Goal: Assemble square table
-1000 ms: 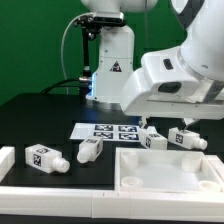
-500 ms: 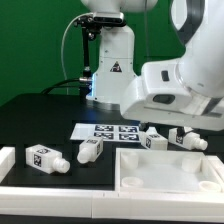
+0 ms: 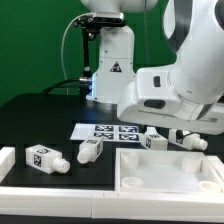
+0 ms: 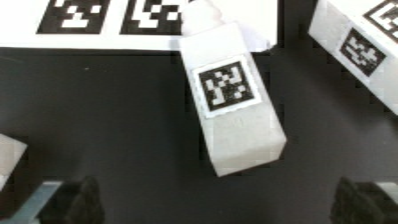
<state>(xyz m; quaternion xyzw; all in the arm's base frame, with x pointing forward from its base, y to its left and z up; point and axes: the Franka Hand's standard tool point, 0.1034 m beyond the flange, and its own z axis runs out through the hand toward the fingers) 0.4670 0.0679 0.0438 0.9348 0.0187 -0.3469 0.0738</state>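
Note:
The square table top (image 3: 165, 172), a white tray with a raised rim, lies at the front on the exterior view's right. Two tagged white legs (image 3: 42, 158) (image 3: 90, 150) lie to its left. Two more legs (image 3: 153, 139) (image 3: 191, 140) lie just behind it, under the arm's hand. In the wrist view one tagged leg (image 4: 231, 100) lies lengthwise between and ahead of the fingers, and another leg (image 4: 365, 50) is beside it. My gripper (image 4: 222, 205) is open and empty above that leg, with dark fingertips (image 4: 71, 200) at the frame's edge.
The marker board (image 3: 105, 130) lies flat behind the legs and also shows in the wrist view (image 4: 116, 15). A long white border rail (image 3: 40, 196) runs along the front edge. The arm's base (image 3: 108, 60) stands at the back.
The arm's hand has come lower and slightly toward the exterior view's left, over the two legs behind the table top. No part has moved.

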